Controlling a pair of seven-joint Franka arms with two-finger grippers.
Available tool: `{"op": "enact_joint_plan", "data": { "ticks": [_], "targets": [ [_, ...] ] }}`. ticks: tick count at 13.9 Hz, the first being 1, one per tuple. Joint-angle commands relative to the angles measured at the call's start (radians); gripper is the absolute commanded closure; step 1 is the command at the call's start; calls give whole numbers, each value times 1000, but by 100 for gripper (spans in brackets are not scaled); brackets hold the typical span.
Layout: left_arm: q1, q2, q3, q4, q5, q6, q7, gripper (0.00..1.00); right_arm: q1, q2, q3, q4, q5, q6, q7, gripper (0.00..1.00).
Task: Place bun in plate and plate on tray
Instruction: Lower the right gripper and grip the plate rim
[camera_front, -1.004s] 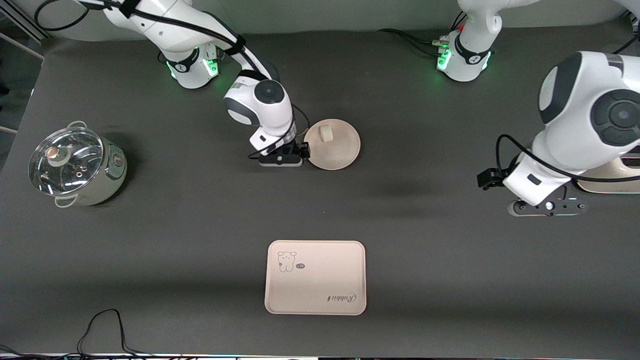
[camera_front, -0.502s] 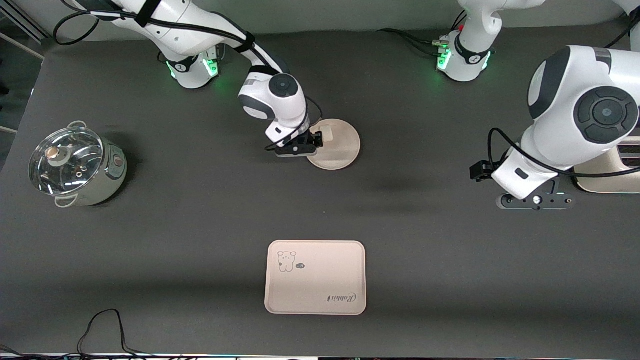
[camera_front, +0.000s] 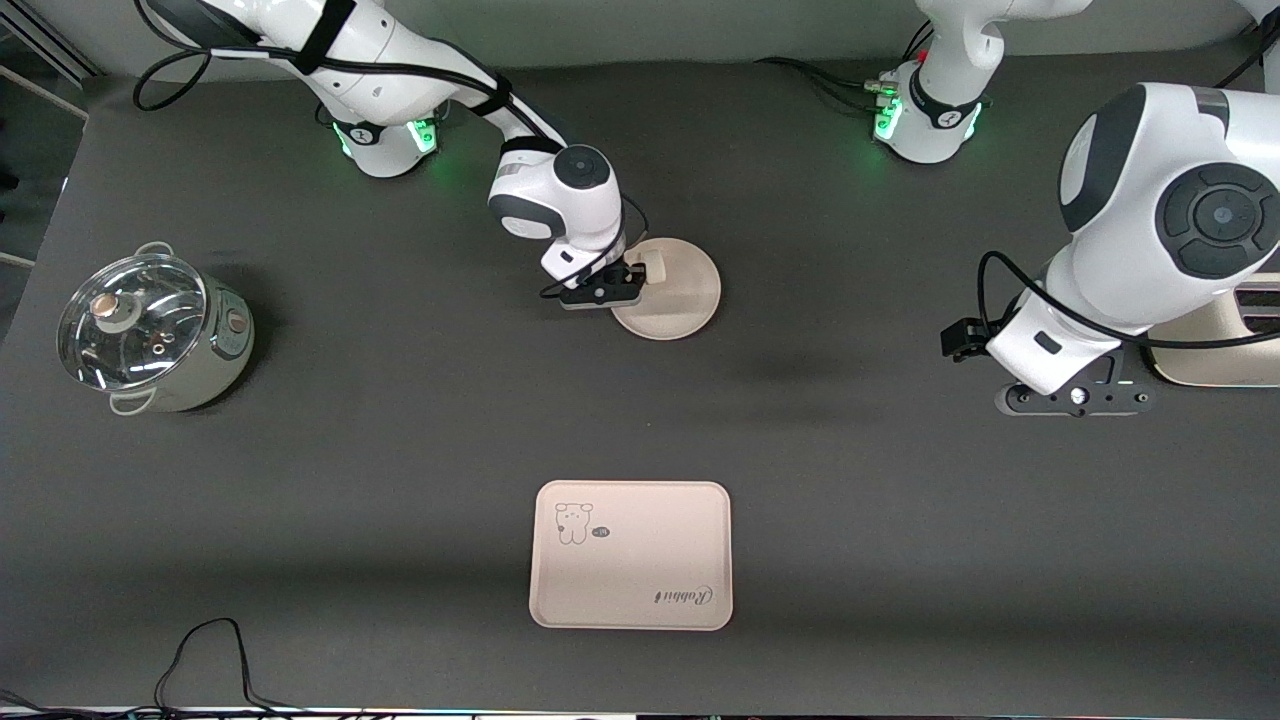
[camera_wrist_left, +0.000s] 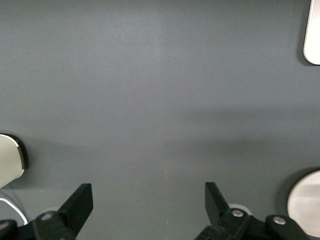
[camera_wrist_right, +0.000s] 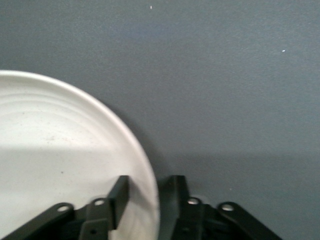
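Observation:
The round cream plate (camera_front: 682, 292) lies on the dark table near the robot bases, and the small white bun (camera_front: 654, 268) rests in it. My right gripper (camera_front: 622, 290) is down at the plate's rim on the side toward the right arm's end. In the right wrist view the gripper (camera_wrist_right: 145, 192) has one finger inside the plate (camera_wrist_right: 60, 150) and one outside, closing on the rim. The printed rectangular tray (camera_front: 630, 555) lies nearer the front camera, bare. My left gripper (camera_front: 1075, 398) is open and empty (camera_wrist_left: 149, 200) over bare table at the left arm's end, waiting.
A metal pot with a glass lid (camera_front: 150, 330) stands at the right arm's end. A cream appliance (camera_front: 1215, 358) sits beside the left gripper. A black cable (camera_front: 215, 650) lies at the table's front edge.
My right gripper moved from beside the plate onto its rim. The left arm shifted slightly toward the table's middle and stopped.

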Motion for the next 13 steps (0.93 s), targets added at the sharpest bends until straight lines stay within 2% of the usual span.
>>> {"op": "enact_joint_plan", "data": {
  "ticks": [1, 13],
  "targets": [
    [-14, -18, 18, 0, -11, -22, 17, 0, -1, 9, 1, 12, -39, -4, 45, 100],
    [-19, -1, 14, 42, -9, -19, 17, 0, -13, 8, 1, 44, -22, -13, 43, 100]
  ]
}}
